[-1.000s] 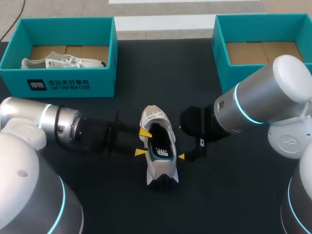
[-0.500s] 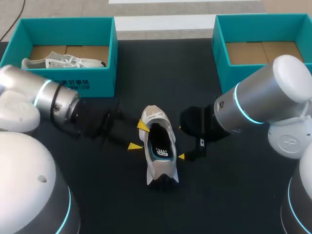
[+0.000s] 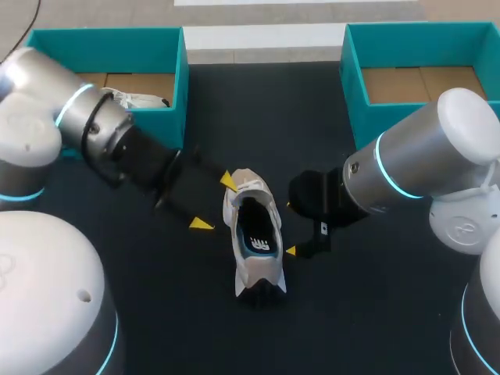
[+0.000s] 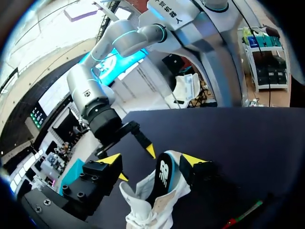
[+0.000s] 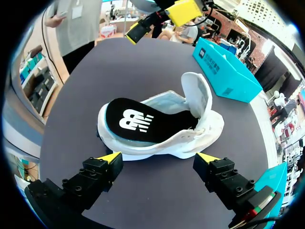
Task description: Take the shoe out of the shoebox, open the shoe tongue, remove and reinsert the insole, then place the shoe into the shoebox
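Since the earlier frames the left arm is swung back and up toward its own side, and the left gripper (image 3: 215,203) is pulled off the shoe opening it had straddled; the right arm and the shoe are not seen to shift. Left gripper is held wide open, nothing gripped: one yellow tip is just beside the raised tongue, the other is apart from the shoe over the black table (image 3: 180,312). The white low-top sneaker with dark heel (image 3: 248,269) is lying upright on the table between the two arms, well apart from both boxes. Its white tongue (image 5: 195,93) is folded up and open. The black insole with white logo and teal edge (image 5: 138,124) is seen inside the shoe; whether it is fully seated at the heel cannot be told. Right gripper (image 5: 159,158) is parked just beside the shoe's side, fingers spread wide, nothing touched or held. A teal cardboard shoebox at left (image 3: 101,39) holds a second white shoe (image 3: 144,100); the teal shoebox at right (image 3: 351,86) shows only its brown base. Judged progress: shoe taken out, tongue opened, insole in the shoe; the shoe is not yet gripped and placed in a shoebox.
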`<state>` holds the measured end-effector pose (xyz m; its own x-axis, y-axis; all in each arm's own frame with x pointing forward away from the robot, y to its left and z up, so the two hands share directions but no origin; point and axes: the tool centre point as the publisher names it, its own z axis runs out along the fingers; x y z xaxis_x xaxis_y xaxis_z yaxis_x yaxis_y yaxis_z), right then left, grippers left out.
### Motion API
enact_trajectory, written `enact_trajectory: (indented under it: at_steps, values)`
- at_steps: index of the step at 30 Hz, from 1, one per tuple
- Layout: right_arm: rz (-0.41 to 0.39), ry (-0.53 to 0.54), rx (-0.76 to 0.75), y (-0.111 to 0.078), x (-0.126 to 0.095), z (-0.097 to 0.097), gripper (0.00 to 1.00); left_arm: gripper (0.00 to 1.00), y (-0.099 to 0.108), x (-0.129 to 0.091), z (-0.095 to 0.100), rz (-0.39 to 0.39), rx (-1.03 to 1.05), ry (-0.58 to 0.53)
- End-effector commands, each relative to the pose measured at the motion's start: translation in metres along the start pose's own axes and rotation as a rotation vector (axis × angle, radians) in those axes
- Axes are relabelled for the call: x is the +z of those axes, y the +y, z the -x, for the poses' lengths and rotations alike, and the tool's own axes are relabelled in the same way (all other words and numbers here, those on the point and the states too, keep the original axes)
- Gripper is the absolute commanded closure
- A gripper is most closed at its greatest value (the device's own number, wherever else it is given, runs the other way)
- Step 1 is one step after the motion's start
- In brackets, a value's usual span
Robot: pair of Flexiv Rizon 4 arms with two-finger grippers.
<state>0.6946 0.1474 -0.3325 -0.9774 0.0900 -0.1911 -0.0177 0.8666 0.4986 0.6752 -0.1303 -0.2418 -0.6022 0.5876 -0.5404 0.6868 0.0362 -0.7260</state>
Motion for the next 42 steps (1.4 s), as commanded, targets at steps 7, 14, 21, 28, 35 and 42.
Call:
enact_trajectory:
  at_steps: [7, 14, 21, 28, 35, 42]
  values:
    - [-0.018, -0.05, 0.031, -0.009, -0.022, 0.008, 0.0, 0.0, 0.002, -0.002, 0.009, -0.003, -0.002, 0.176]
    - [-0.089, 0.017, 0.02, -0.016, -0.063, 0.021, 0.0, 0.0, 0.002, -0.002, 0.009, -0.003, -0.002, 0.176]
    - [-0.072, 0.095, 0.0, -0.021, -0.096, 0.03, 0.0, 0.0, -0.02, 0.014, -0.018, 0.0, 0.17, 0.513]
    - [-0.11, 0.127, 0.003, -0.028, -0.125, 0.039, 0.0, 0.0, -0.012, -0.007, 0.007, 0.093, 0.209, 0.57]
    - [-0.14, 0.138, 0.0, -0.032, -0.146, 0.047, 0.0, 0.0, -0.004, -0.016, 0.028, 0.155, 0.171, 0.681]
    - [-0.163, 0.116, 0.03, -0.039, -0.156, 0.051, 0.0, 0.0, 0.012, -0.024, 0.04, 0.142, 0.196, 0.745]
